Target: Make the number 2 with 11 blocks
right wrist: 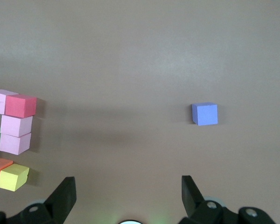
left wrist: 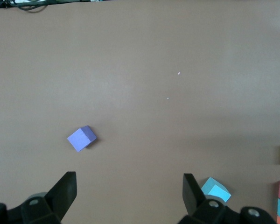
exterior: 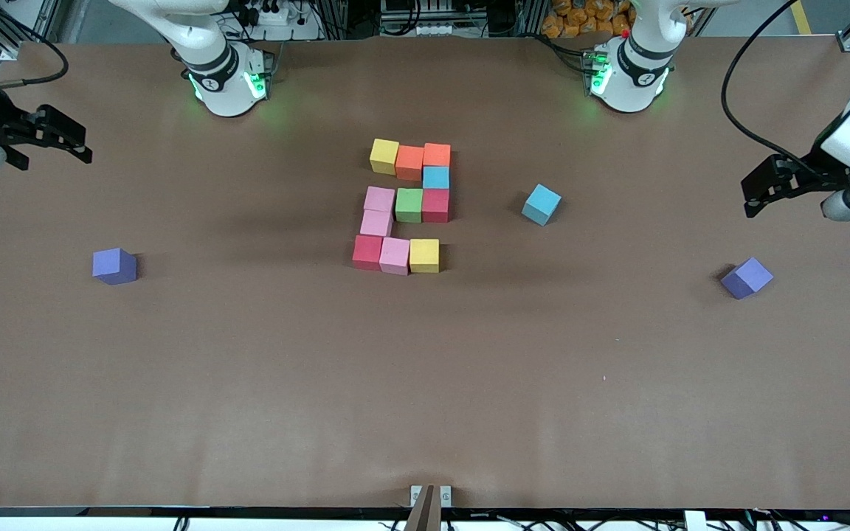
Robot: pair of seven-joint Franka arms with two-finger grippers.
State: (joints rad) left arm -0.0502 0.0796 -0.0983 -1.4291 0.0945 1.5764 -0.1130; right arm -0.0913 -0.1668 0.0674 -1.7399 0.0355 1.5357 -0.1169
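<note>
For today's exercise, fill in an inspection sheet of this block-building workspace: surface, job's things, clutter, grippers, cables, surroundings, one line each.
Surface: brown table, flat, one small white speck.
Job's things: number 2 laid out mid-table from eleven blocks, edges touching; rows slightly uneven.
Clutter: loose light blue cube beside the digit toward the left arm's end; purple cube at that end, another purple cube at the right arm's end.
Grippers: left gripper open, holding nothing, waiting at its table end; right gripper likewise.
Cables: black cable looping to the left arm.
Surroundings: frames, wiring and orange items at the robots' edge of the table.
</note>
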